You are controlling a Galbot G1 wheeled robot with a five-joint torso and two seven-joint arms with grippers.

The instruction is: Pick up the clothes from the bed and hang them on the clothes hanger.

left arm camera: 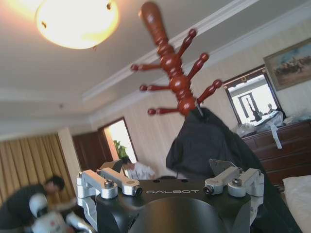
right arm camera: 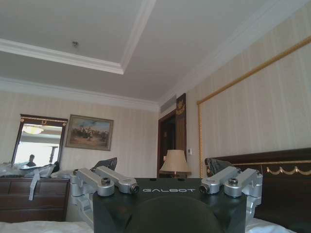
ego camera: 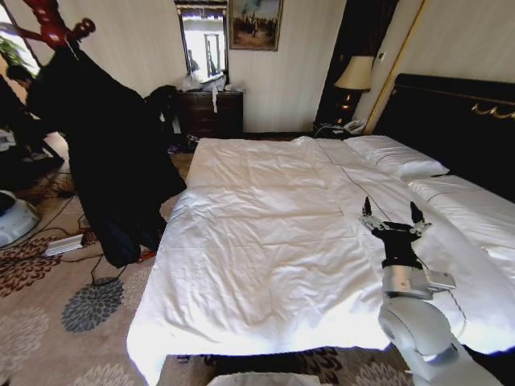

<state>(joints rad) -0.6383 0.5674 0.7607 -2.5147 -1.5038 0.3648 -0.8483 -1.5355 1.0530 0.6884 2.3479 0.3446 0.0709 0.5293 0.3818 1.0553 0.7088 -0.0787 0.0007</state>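
Observation:
The black clothes [ego camera: 113, 161] hang from the red-brown clothes hanger [ego camera: 52, 28] at the left of the bed [ego camera: 265, 241], draping almost to the carpet. In the left wrist view the hanger's knobbed pegs [left arm camera: 172, 73] rise above the clothes [left arm camera: 204, 145]. My left gripper [left arm camera: 170, 180] is open, holds nothing, and sits below and apart from the clothes. My right gripper [ego camera: 392, 215] stands open over the white duvet at the right side of the bed, fingers pointing up. In the right wrist view the right gripper [right arm camera: 167, 183] is also open with nothing in it.
White pillows [ego camera: 398, 157] lie against the black headboard [ego camera: 459, 121]. A dark dresser with a mirror [ego camera: 209, 112] stands at the far wall, with a lamp [ego camera: 354, 76] on the nightstand. A power strip and cables [ego camera: 64, 244] lie on the carpet near the hanger's foot.

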